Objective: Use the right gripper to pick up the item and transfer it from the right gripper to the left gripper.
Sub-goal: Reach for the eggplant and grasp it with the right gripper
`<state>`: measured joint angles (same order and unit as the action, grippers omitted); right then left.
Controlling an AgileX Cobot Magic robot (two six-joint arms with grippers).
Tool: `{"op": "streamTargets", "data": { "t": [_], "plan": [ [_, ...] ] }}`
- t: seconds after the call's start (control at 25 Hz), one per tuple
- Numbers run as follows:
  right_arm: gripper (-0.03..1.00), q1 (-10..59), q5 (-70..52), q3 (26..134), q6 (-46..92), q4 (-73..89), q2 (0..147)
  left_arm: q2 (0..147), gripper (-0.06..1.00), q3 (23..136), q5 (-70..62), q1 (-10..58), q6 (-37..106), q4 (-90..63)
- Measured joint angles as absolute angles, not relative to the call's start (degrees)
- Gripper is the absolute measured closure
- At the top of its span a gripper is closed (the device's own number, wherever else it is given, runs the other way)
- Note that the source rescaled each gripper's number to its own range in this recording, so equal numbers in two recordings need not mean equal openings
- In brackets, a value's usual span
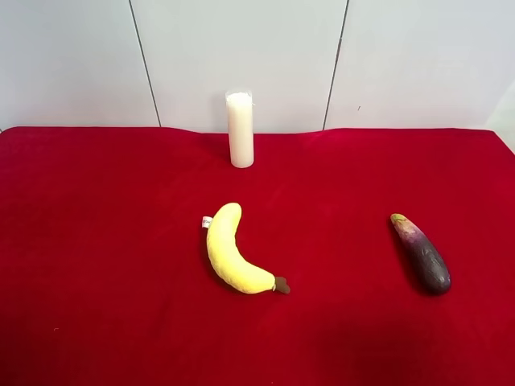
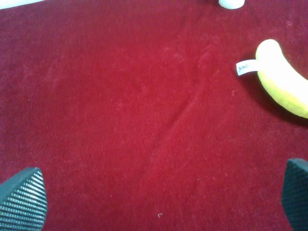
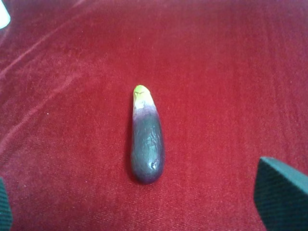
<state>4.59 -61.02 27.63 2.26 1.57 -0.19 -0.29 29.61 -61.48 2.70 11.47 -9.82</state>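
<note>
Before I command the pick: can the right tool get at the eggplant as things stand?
Probably yes. The eggplant lies alone on the red cloth, centred in front of the open right tool; the banana and candle sit well off.

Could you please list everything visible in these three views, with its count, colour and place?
candle: one, white, upright at the back of the cloth, near the wall.
banana: one, yellow plush with a brown tip and a white tag, lying near the cloth's middle.
eggplant: one, dark purple with a yellow-green stem end, lying at the exterior high view's right, apart from the banana.
cloth: one, red, covering the table.
wall: pale grey panels, behind the table.
right tool: one, dark fingertips, open, facing the eggplant without touching it.
left tool: one, dark ribbed fingertips, open, facing bare cloth, with the banana at the edge of its view.
</note>
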Motion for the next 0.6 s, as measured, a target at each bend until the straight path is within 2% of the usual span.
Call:
{"op": "streamTargets", "data": {
  "t": [0.6],
  "plan": [
    [-0.03, 4.7, -61.0, 27.6, -0.3, 1.7, 14.4, -0.3, -0.02, 29.6, -61.5, 2.7, 11.5, -9.8]
  ]
}}
